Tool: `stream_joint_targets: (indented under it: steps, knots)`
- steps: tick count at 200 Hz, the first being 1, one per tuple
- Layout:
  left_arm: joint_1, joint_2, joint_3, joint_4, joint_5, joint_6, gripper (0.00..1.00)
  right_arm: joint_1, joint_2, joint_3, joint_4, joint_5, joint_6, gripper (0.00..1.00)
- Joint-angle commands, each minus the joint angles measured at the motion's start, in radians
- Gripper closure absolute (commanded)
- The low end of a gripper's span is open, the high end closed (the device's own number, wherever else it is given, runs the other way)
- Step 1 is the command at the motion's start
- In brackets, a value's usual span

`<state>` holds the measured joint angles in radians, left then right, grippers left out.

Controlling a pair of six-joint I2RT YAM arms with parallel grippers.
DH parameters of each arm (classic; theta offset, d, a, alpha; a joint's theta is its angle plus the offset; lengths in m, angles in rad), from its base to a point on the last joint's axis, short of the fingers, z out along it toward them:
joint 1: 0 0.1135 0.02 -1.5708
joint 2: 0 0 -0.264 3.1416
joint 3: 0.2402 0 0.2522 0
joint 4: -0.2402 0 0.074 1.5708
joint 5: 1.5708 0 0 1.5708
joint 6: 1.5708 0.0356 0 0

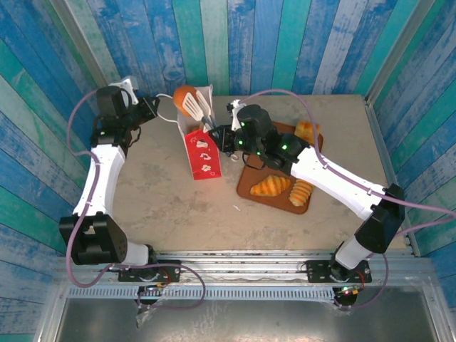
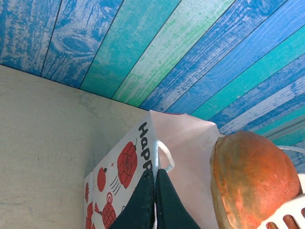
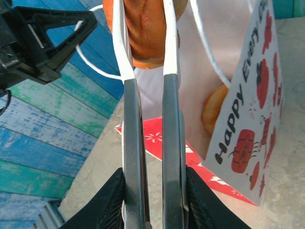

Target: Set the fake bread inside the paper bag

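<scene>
tongs [image 3: 147,143] squeezed in right hand [image 3: 153,195] pinch round bun [image 3: 145,33] over paper bag [image 3: 248,119].

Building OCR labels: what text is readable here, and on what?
"HAPP": printed side of the paper bag, left wrist view; the rest is hidden.
"Happy Even": a printed side of the bag, right wrist view; further letters are cut off.
White marks on the bag's red front, top view: too small to read.

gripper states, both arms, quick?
Left gripper: jaws closed on the paper bag rim.
Right gripper: jaws closed on the white tongs, which clamp a round bun.
</scene>
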<state>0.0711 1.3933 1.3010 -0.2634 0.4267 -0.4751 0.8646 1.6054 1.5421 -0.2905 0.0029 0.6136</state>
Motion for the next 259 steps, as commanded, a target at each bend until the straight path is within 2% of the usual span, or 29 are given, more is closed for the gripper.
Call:
stream_joint_targets:
  steps: [1,73,131,205,229,259]
  knots:
    - [0.004,-0.054,-0.008,-0.007,-0.027,0.022,1.00,0.002,-0.031,-0.014,0.024,0.069,0.003,0.87]
    - [0.004,-0.066,-0.011,-0.013,-0.051,0.032,1.00,0.003,-0.042,-0.023,-0.059,0.075,-0.022,0.86]
    - [0.004,-0.065,-0.016,-0.008,-0.045,0.026,1.00,0.002,-0.078,-0.017,-0.051,0.064,-0.046,0.86]
    - [0.004,-0.069,-0.025,0.001,-0.037,0.024,1.00,0.003,0.003,0.024,-0.128,0.091,-0.067,0.85]
    - [0.003,-0.071,-0.026,0.001,-0.038,0.024,1.00,0.004,0.013,0.031,-0.140,0.096,-0.074,0.83]
    - [0.004,-0.072,-0.028,0.003,-0.034,0.024,0.99,0.003,0.020,0.042,-0.147,0.088,-0.080,0.74]
